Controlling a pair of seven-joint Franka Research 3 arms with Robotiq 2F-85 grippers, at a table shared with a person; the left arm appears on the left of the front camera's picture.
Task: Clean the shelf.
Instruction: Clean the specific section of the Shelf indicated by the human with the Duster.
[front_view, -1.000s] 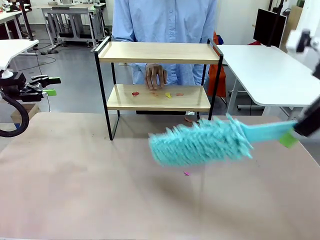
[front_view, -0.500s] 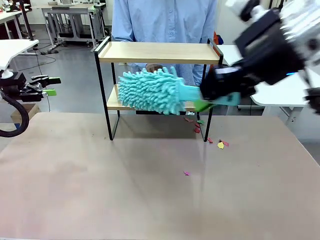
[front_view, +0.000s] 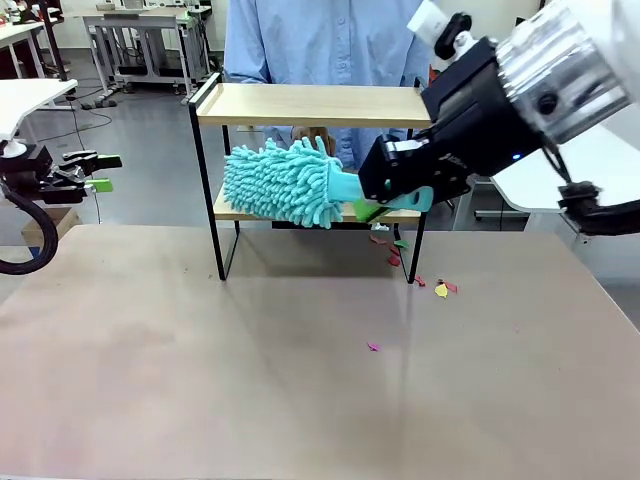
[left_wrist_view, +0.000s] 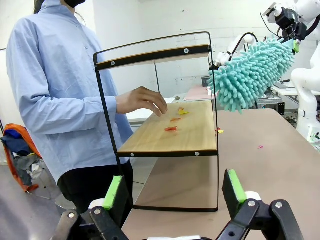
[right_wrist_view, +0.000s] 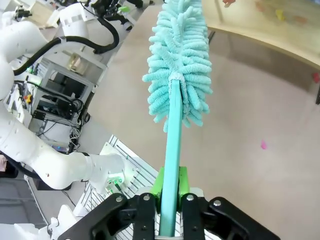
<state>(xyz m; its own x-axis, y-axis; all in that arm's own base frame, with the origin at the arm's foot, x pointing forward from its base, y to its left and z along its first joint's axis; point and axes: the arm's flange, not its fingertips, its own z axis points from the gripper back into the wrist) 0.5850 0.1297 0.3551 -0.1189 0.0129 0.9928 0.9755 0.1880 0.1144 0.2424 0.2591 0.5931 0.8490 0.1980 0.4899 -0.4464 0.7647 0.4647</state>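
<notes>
Stillness held the left gripper at the left edge of the front view, its jaws spread wide and empty, just as a second before. The shelf stood in the upper centre, at the far side of the table, with the person behind it. The change was the teal duster. A second earlier it hung low over the table at lower right; now its head sat level with the shelf's lower board, left of centre. The right gripper was clamped tight on its handle, right of centre. That read as a sweep of the lower board just starting, not one finished.

The left wrist view saw the shelf end-on. Red and yellow scraps lay on the lower board near the person's hand, a spot the duster's head covered in the front view. It also placed the duster at upper right, apart from the board's front edge. The right wrist view showed the green pads pressed on the handle at bottom centre.
</notes>
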